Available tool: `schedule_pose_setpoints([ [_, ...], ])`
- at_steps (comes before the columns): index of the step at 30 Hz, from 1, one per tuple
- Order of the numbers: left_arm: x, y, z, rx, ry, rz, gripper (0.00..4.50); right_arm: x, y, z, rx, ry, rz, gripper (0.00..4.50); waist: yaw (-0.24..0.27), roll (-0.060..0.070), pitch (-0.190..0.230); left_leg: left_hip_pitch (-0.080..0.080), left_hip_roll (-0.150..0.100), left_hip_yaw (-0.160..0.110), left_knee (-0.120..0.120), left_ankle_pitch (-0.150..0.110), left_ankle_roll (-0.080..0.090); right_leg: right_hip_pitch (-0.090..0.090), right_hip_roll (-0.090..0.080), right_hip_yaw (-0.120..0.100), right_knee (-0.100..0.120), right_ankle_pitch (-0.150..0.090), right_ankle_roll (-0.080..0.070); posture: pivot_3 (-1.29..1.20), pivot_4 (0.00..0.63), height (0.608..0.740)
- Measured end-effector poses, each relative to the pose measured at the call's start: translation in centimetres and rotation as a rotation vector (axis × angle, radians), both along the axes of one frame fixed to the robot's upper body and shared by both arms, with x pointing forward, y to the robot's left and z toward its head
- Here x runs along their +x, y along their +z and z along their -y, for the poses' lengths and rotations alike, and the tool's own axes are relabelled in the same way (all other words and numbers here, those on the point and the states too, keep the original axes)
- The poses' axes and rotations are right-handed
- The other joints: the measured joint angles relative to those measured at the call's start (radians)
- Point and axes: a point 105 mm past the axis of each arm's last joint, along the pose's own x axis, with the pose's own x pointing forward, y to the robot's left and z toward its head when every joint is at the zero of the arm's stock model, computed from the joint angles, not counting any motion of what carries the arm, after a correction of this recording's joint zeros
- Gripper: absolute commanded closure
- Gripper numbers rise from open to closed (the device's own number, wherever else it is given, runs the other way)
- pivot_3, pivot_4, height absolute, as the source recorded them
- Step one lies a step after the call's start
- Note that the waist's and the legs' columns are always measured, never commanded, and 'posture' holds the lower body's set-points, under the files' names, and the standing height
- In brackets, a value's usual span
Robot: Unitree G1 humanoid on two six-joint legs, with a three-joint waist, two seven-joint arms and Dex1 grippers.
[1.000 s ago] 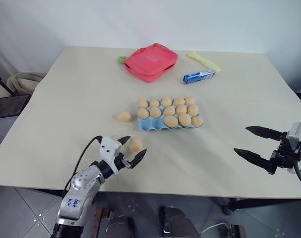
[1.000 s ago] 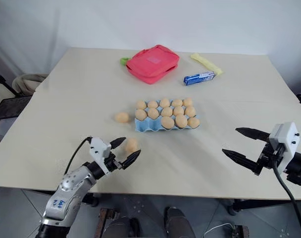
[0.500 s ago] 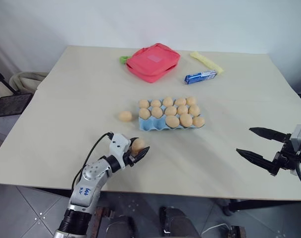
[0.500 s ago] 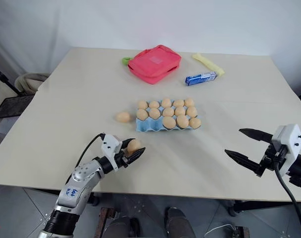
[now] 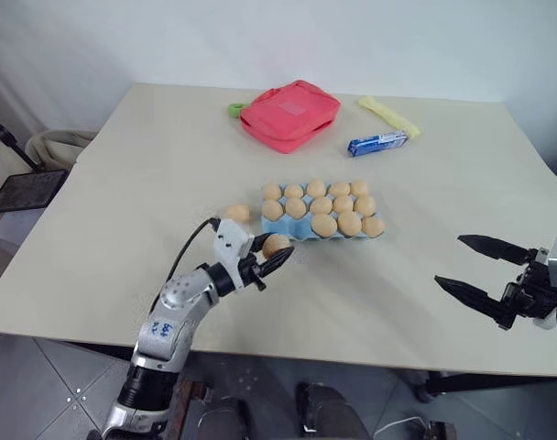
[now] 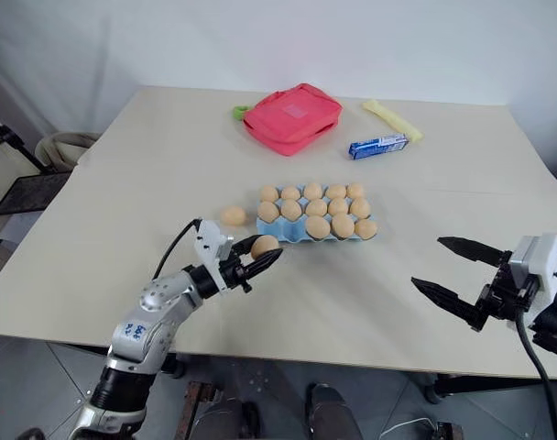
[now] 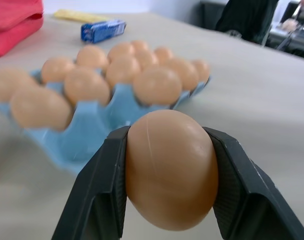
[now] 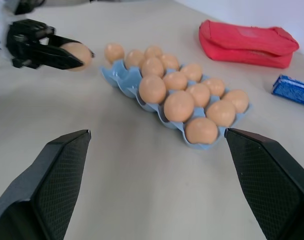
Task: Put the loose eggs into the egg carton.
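Left tool (image 5: 269, 261) clamps a loose egg (image 5: 276, 245) beside the egg carton (image 5: 301, 236); carry it gently over a free cup before releasing. Right tool (image 5: 475, 268) stands open.

Left wrist view: egg carton (image 7: 99, 122) near cups blurred, left end cut by frame edge. Held egg (image 7: 171, 170) hides the table behind it. Green thing (image 5: 234, 110) mostly hidden behind red pouch (image 5: 289, 114); can't identify.

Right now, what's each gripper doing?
Left gripper: shut on an egg.
Right gripper: open, empty.
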Motion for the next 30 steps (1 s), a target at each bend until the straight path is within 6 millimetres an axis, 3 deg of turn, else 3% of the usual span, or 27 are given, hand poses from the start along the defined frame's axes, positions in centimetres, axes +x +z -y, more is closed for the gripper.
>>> schedule_pose_setpoints([
  [4,0.8,1.1,1.0,-0.016,-0.032,0.009,2.46,-0.2,-0.7,-0.1,0.014,-0.019,-0.015,0.00,0.000,0.000,0.000,0.000,0.000,0.000,0.000,0.000,0.000,0.000,0.000,0.000,0.000,0.000,0.000,0.00,0.150,0.740],
  [18,6.0,-0.7,5.7,0.047,-0.056,-0.011,2.46,-0.7,-2.0,-0.4,0.065,-0.110,0.012,0.00,0.000,0.000,0.000,-0.001,-0.001,-0.001,0.000,0.000,0.000,0.000,0.001,-0.001,0.000,0.001,0.001,0.00,0.150,0.740],
  [30,7.6,-1.5,5.5,0.087,-0.014,-0.022,2.46,-0.5,-3.2,-0.7,0.106,-0.163,0.017,0.00,0.000,0.000,0.000,-0.001,-0.001,-0.001,0.000,0.000,0.000,0.000,0.000,-0.001,0.000,0.001,0.001,0.00,0.150,0.740],
])
